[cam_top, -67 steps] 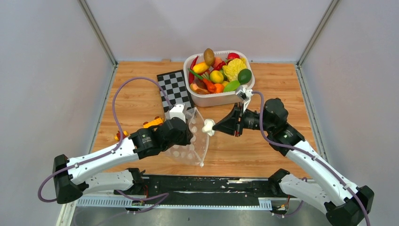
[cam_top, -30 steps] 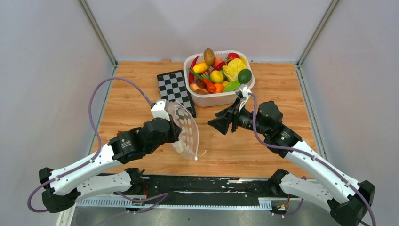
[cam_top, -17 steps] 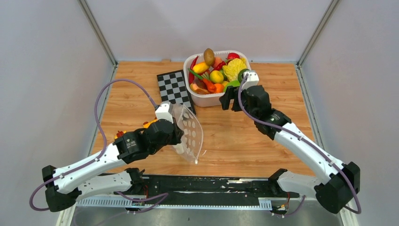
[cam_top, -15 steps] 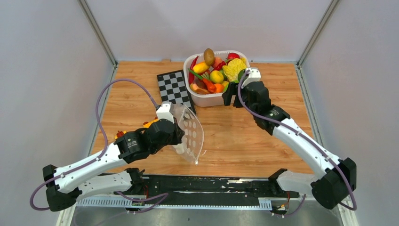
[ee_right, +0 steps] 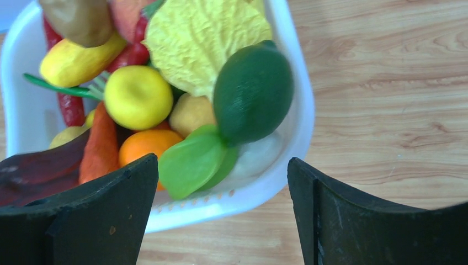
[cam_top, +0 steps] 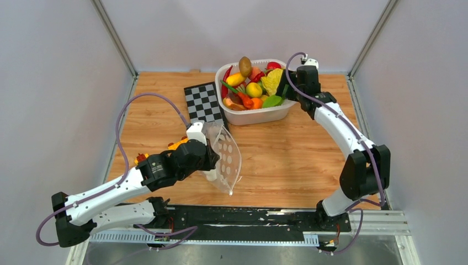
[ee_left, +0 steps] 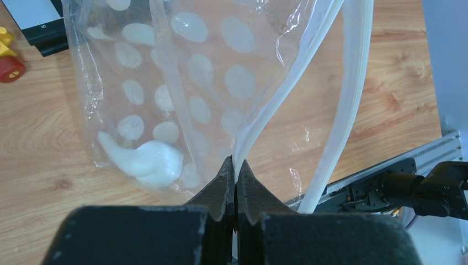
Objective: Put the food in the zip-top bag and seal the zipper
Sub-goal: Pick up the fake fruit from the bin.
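Observation:
My left gripper (ee_left: 235,165) is shut on one zipper (ee_left: 287,88) strip of the clear dotted zip-top bag (ee_left: 209,83), holding it up with its mouth gaping. A white piece of food (ee_left: 146,160) lies inside the bag near the bottom. From above, the bag (cam_top: 226,160) hangs over the table's left-middle. My right gripper (ee_right: 222,160) is open and empty, hovering over the right rim of the white tub (ee_right: 301,110). The tub is piled with food (cam_top: 254,83); a dark green lime (ee_right: 253,91) and a light green leaf (ee_right: 190,163) lie nearest its fingers.
A checkerboard (cam_top: 205,105) lies left of the tub. Small yellow and red toy brick cars (cam_top: 179,144) sit beside my left arm; one (ee_left: 8,58) shows in the left wrist view. A black rail (cam_top: 248,215) runs along the near edge. Grey walls close in three sides.
My right arm has let the white piece go into the bag, swung back to the tub's right rim and opened wider. My left gripper still holds the bag, raised slightly.

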You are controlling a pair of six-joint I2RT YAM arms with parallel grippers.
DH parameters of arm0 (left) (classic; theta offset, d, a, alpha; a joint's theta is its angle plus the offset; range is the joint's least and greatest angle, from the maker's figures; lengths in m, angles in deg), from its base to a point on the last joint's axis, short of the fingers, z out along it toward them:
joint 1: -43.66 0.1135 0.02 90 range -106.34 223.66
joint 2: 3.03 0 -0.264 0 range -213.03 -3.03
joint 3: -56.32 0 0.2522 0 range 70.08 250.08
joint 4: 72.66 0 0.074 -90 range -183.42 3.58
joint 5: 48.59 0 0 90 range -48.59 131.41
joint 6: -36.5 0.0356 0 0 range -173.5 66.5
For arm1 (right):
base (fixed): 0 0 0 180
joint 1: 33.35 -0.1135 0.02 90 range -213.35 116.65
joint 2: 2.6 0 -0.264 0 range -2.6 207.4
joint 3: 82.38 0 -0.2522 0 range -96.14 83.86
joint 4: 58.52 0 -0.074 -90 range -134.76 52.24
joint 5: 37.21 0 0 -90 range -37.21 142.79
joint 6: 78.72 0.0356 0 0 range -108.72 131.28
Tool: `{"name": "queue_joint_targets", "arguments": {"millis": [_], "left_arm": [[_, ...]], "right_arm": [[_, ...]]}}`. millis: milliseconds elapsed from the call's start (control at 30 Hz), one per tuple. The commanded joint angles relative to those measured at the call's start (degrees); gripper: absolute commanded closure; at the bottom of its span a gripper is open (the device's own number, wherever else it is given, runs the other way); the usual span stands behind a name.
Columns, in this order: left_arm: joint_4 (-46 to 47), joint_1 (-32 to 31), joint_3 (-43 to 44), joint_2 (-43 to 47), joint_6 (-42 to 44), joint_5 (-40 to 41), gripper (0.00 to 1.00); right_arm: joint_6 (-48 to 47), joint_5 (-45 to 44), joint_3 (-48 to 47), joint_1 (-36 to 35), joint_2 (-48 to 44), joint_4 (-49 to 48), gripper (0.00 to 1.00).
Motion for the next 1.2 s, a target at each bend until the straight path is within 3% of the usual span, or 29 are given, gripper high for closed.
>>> {"name": "queue_joint_targets", "arguments": {"millis": [0, 300, 700, 800, 1100, 1167], "left_arm": [[2.7, 0.2, -0.1, 0.1, 1.2, -1.1, 1.0], [3.4, 0.2, 0.4, -1.4, 2.2, -2.5, 1.0], [2.9, 0.2, 0.1, -0.5, 1.9, -1.9, 1.0], [3.0, 0.2, 0.0, -0.7, 1.6, -1.8, 1.0], [2.7, 0.2, -0.2, -0.3, 1.1, -1.7, 1.0], [2.8, 0.2, -0.1, -0.4, 1.1, -1.7, 1.0]], "right_arm": [[1.1, 3.9, -4.7, 3.2, 3.4, 1.0, 0.13], [-0.2, 5.7, -11.3, 4.2, 11.9, 3.1, 0.19], [0.6, 0.0, -13.2, 4.2, 17.8, 1.7, 0.24], [0.8, 0.3, -12.6, 4.2, 18.3, 0.5, 0.31], [1.1, 4.6, -7.9, 4.2, 14.6, -4.1, 0.67], [1.1, 5.7, -6.1, 4.2, 12.3, -5.3, 0.7]]}}
